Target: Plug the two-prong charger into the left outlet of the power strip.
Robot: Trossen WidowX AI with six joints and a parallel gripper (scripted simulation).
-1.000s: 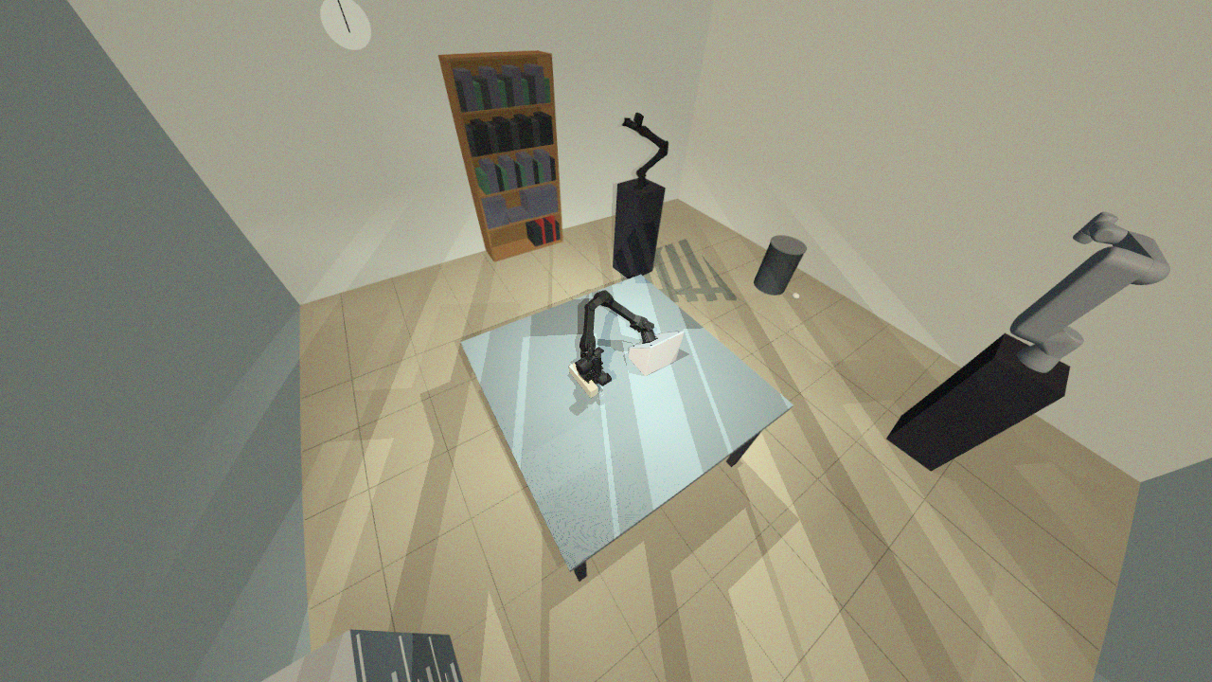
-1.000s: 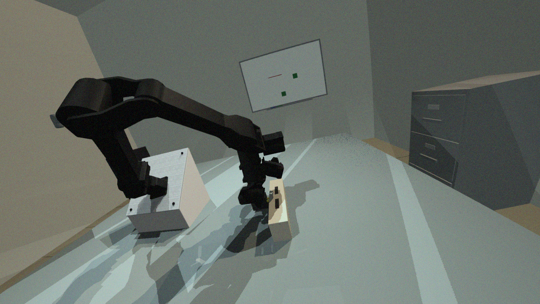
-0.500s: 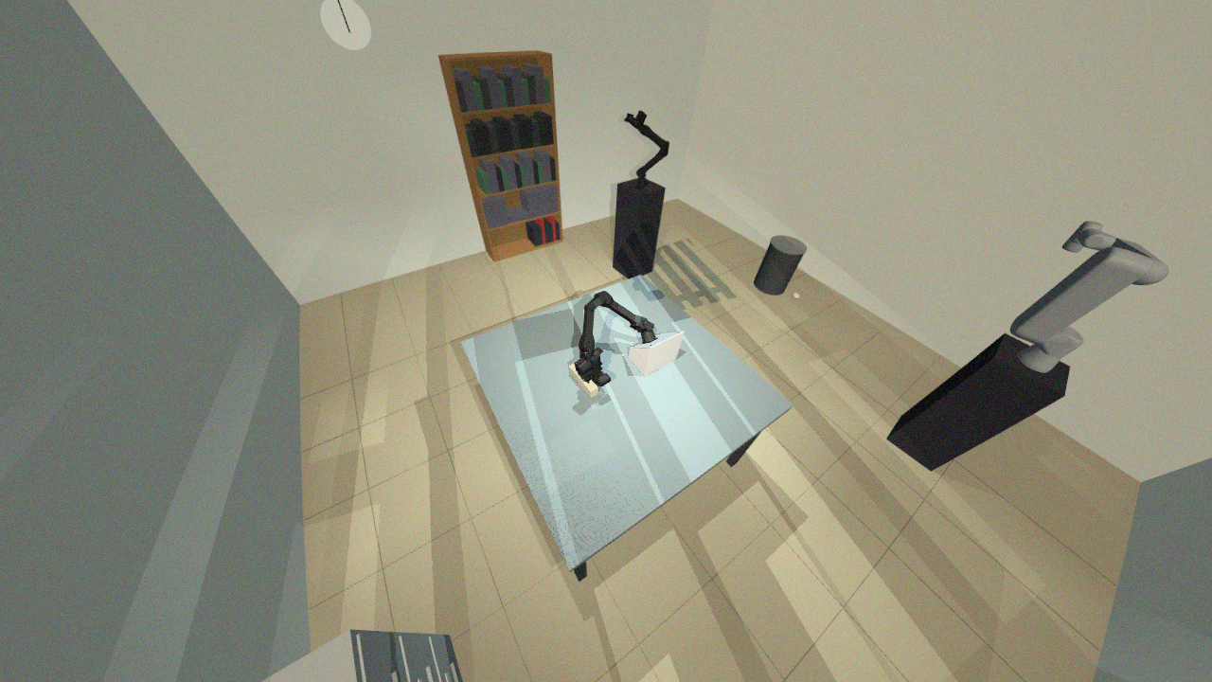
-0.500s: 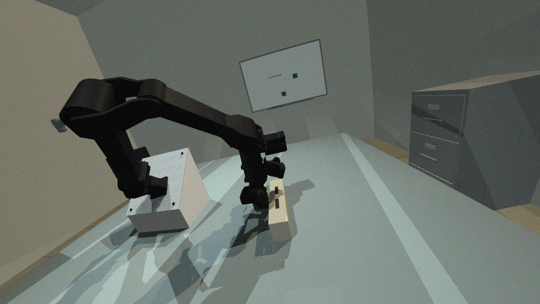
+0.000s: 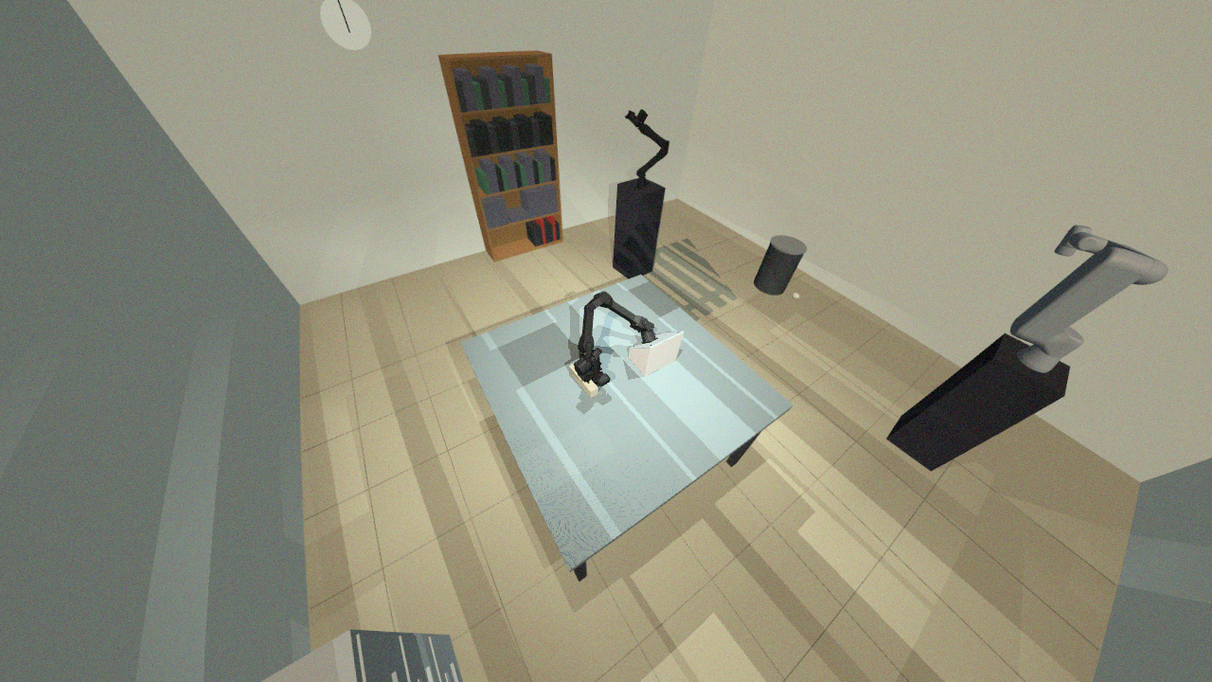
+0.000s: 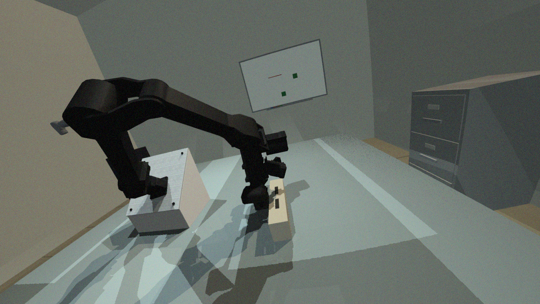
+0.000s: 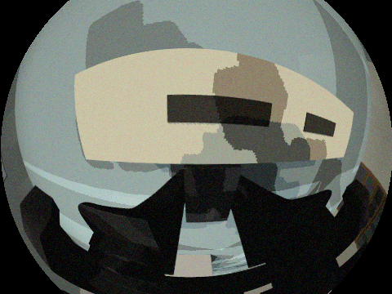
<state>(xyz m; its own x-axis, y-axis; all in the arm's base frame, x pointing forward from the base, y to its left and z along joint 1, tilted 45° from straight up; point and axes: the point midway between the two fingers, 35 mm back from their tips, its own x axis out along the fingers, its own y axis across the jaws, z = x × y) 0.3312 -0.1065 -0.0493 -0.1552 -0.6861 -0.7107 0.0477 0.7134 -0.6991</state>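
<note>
The cream power strip [image 5: 590, 389] [image 6: 277, 216] [image 7: 122, 122] lies on the table, with two dark rectangles on its upper face. My gripper [image 6: 261, 202] [image 7: 205, 175] is shut on the black charger [image 7: 207, 200], which sits between the fingers in the wrist view. The charger's front end meets the strip's near long edge in that view, towards the middle of its length. No prongs show. The strip's side face and its outlets are hidden there, so how deep the prongs sit cannot be seen. In the exterior view the fingers are close beside the strip's left side and hide the charger.
A white box with a brushed panel [image 5: 661, 354] [image 6: 196, 192] stands on the table [image 5: 678, 423] [image 6: 358, 226] by my arm's base. Two other arms stand on dark pedestals [image 5: 637, 228] [image 5: 983, 406] off the table. A filing cabinet [image 6: 438, 132] stands beyond it.
</note>
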